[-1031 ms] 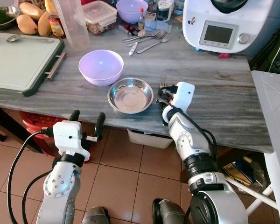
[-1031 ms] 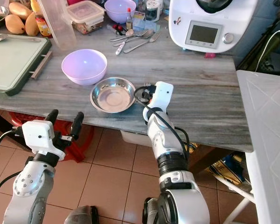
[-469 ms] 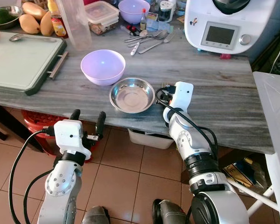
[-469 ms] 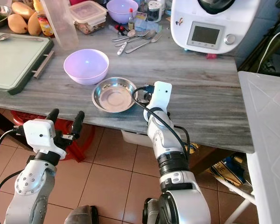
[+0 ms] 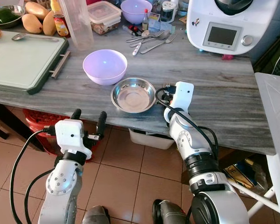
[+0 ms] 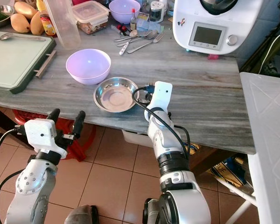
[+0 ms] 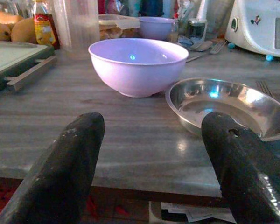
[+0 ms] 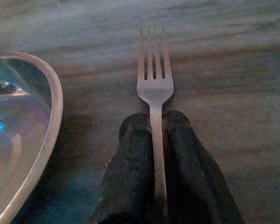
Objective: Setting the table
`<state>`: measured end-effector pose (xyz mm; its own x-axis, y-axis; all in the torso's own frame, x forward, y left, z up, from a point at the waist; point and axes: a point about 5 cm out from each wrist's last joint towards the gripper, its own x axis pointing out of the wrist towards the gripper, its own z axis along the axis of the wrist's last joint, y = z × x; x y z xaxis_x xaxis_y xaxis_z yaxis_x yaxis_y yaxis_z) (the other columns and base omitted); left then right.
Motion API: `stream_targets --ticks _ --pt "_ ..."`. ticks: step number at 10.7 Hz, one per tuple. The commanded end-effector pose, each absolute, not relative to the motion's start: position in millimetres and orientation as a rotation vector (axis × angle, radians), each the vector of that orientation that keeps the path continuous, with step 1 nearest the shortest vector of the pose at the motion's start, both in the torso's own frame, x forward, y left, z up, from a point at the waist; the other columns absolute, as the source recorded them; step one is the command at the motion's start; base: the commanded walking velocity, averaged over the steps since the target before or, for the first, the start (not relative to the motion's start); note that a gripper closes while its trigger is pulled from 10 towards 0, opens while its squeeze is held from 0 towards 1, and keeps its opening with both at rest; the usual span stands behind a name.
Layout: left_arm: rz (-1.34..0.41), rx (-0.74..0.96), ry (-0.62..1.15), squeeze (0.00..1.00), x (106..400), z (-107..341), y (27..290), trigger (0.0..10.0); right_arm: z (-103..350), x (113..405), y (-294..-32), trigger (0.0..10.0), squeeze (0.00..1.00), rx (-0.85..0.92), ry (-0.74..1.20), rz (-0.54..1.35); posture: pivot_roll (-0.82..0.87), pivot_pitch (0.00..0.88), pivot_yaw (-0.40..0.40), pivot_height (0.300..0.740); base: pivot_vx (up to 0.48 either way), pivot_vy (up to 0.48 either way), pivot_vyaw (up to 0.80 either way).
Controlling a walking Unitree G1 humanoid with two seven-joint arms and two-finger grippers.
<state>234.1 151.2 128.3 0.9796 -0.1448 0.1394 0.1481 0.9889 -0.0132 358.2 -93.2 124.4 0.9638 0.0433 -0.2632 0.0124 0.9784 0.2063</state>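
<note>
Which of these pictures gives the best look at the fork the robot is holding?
The right wrist view: the fork lies tines-out between the right gripper fingers, beside the steel bowl. The eye views show just its tines; the left wrist view, a sliver.

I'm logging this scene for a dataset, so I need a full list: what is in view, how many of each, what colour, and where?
steel bowl: 1, silver, table's front edge
fork: 1, silver, beside the steel bowl, handle pinched
lilac bowl: 1, behind the steel bowl
second lilac bowl: 1, table's back
cutlery pile: several, silver, back centre
cutting board: 1, pale green, table's left
spoon: 1, on the board
mangoes: about three, yellow, back left
food processor: 1, white, back right
left end effector: open, below the table edge
right end effector: shut on the fork
</note>
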Motion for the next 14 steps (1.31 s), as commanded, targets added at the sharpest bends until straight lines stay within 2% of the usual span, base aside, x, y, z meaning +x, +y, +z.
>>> stream_targets --ticks 1,14 --pt "-0.154 -0.020 -0.127 0.00 233.9 125.8 149.2 10.0 87.1 345.3 -110.0 10.0 1.00 0.177 0.440 -0.071 0.05 0.186 -0.025 0.740 0.000 0.000 0.00" --pt "-0.154 -0.030 -0.138 0.00 236.5 125.7 146.4 10.0 114.5 351.5 -116.6 10.0 1.00 0.215 0.234 -0.086 0.04 0.181 -0.030 0.740 0.000 0.000 0.00"
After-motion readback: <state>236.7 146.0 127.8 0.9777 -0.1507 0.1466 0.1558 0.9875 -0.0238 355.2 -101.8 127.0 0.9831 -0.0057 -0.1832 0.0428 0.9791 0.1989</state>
